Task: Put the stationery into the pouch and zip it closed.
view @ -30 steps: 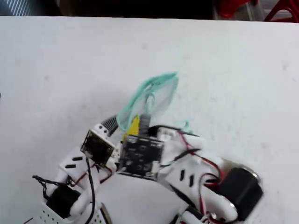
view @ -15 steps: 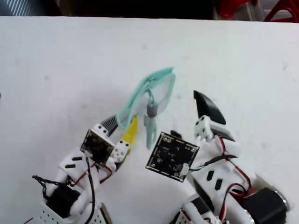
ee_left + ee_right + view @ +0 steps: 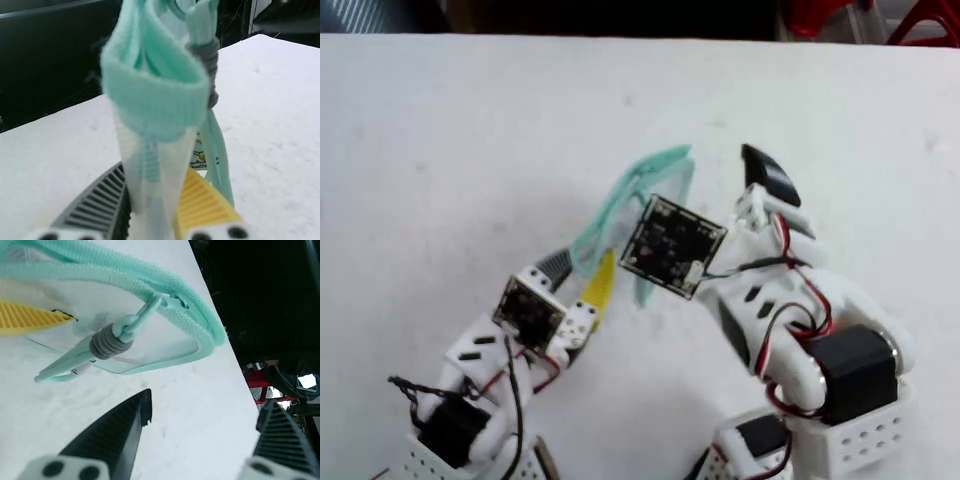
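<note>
**A:** Where is the pouch (image 3: 620, 200)?

**B:** It's held by one end. The left claw (image 3: 578, 272) is clamped on it, with the yellow finger (image 3: 205, 207) on one face and the grey finger (image 3: 92, 205) on the other. The clear body rises from that pinch, and the mint zip tape (image 3: 155, 95) flops over at the pouch's top. I can't tell whether the pouch's far end rests on the counter (image 3: 470, 130).

**A:** And the right claw (image 3: 207, 410)?

**B:** Its fingers are wide apart with nothing in them. It sits just beside the pouch's long side, facing the zip pull (image 3: 106, 344) and not touching it.

**A:** How do you think the pouch will handle?

**B:** Light and limp, I'd say. The film sides look thin and slick, so they would crumple or slide under a grip instead of holding their shape. The woven tape looks soft and would fold.

**A:** So where should the right claw take hold?

**B:** On the zip pull, at the grey bead where the cord loop gathers. That looks like the one small, firm spot on the pouch. The pinch at the pouch's end gives something to pull against, so a draw straight along the tape should stay taut. An angled tug would probably twist the pouch or drag it out of the clamp.

**A:** Is the stationery inside?

**B:** I can't tell. Some print shows through the film just beside the yellow finger, but I can't say what it belongs to. I also can't judge how far along the tape the zip has run.
</note>
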